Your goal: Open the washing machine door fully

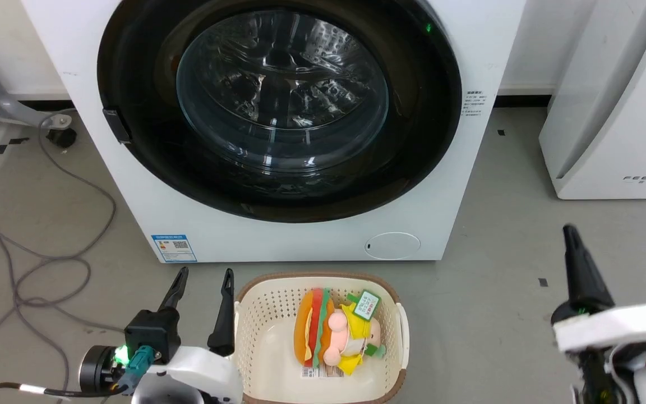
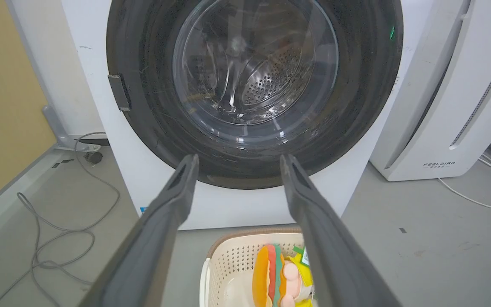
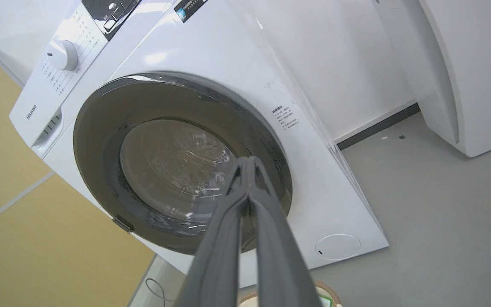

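- washing machine door (image 1: 281, 104): closed, seated flush in the front of the washing machine (image 1: 278, 241), straight ahead beyond the basket. Glossy black rim nearly as wide as the cabinet; perforated drum visible through the clear bowl centre. Small dark handle tab (image 1: 116, 125) on the rim's left edge, untouched.
- left gripper (image 1: 205, 273): low at left, fingers spread apart with nothing between them. Inner finger just beside the basket rim; tips near the machine's bottom edge, apart from it and well below the handle tab.
- right gripper (image 1: 571, 233): low at right above bare floor, fingers pressed together at the tips, gripping nothing. Well apart from machine and basket.
- cream perforated basket (image 1: 244, 303): brown-rimmed, on the floor just in front of the machine under the door, holding a plush hot dog toy (image 1: 314, 331) and a plush doll.
- round white flap (image 1: 393, 245) and blue sticker (image 1: 174, 248): on the lower front panel.
- FEELAIR appliance (image 1: 609, 112): right of the machine, with a strip of grey floor (image 1: 497, 280) between.
- grey cable (image 1: 48, 258): looping over the floor left of the machine.
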Robot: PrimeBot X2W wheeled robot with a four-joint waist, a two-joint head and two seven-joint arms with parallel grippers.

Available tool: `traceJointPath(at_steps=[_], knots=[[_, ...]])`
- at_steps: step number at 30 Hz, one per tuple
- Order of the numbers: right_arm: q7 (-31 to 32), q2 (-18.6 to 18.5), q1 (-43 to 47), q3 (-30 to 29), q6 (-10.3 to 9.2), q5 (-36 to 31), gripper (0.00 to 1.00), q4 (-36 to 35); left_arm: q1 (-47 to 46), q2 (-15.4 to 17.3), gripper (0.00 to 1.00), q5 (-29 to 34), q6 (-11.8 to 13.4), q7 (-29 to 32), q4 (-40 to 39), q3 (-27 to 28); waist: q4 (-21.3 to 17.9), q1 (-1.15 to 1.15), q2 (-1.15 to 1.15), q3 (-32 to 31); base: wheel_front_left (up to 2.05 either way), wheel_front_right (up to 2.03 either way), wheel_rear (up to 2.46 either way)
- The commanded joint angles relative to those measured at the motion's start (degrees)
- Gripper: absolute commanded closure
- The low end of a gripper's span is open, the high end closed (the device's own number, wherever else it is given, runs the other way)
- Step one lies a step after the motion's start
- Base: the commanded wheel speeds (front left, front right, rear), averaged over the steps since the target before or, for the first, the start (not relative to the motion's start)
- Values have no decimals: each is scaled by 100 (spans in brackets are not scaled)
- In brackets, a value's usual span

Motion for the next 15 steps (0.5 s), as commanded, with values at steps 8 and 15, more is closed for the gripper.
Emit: traceJointPath(at_steps=[8, 15], knots=[[-147, -340, -887, 22, -1, 1144, 100, 587, -221, 3, 0, -95, 28, -142, 0, -98, 37, 0, 0, 124, 0, 0, 0], [-211, -661, -1719, 228, -1, 1882, 100, 1134, -328, 3, 0, -136, 17, -226, -56, -177, 92, 0, 0, 280, 0, 0, 0]])
